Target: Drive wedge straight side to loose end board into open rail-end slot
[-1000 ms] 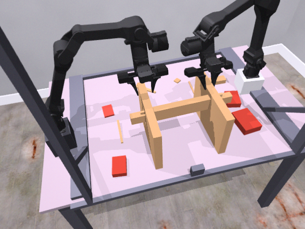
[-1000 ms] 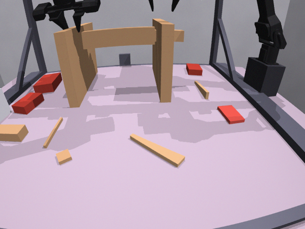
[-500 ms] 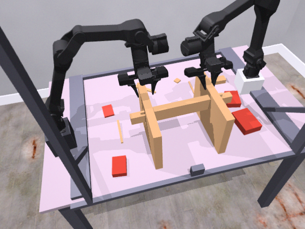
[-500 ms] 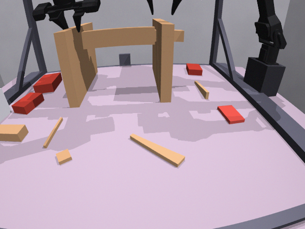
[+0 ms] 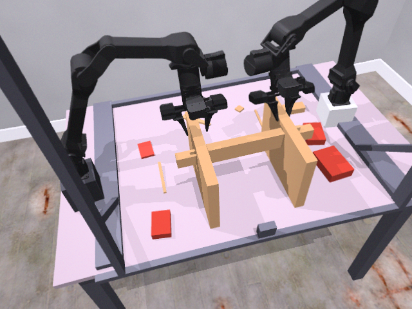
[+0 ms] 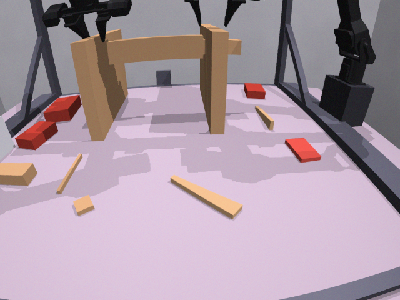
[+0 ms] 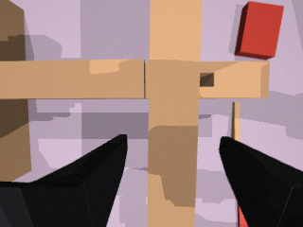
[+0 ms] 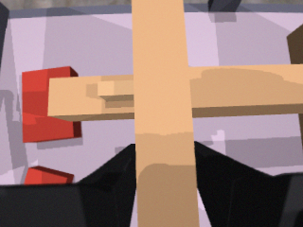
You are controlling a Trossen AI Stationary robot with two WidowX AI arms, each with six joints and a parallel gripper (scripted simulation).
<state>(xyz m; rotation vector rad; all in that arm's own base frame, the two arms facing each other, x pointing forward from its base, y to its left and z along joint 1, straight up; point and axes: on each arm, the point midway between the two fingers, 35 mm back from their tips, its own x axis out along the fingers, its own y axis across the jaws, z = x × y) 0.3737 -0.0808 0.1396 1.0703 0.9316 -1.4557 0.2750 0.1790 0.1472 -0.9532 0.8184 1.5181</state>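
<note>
The left wrist view shows the left claw (image 5: 197, 132) (image 6: 212, 25) (image 7: 172, 142) wide, holding nothing; the right claw (image 5: 282, 118) (image 6: 96, 39) (image 8: 163, 149) pinches the other end board (image 5: 296, 149) (image 6: 85, 80) (image 7: 11, 128) (image 8: 163, 85). A tapered wedge (image 5: 204, 122) (image 6: 205, 195) lies on the table, probably light, stiff and smooth; best gripped near its thick end.

Left claw lower now
The open left claw (image 5: 197, 132) (image 6: 212, 25) (image 7: 172, 142) has come down closer to the top of the loose end board (image 5: 201, 151) (image 6: 217, 80) (image 7: 174, 38).
</note>
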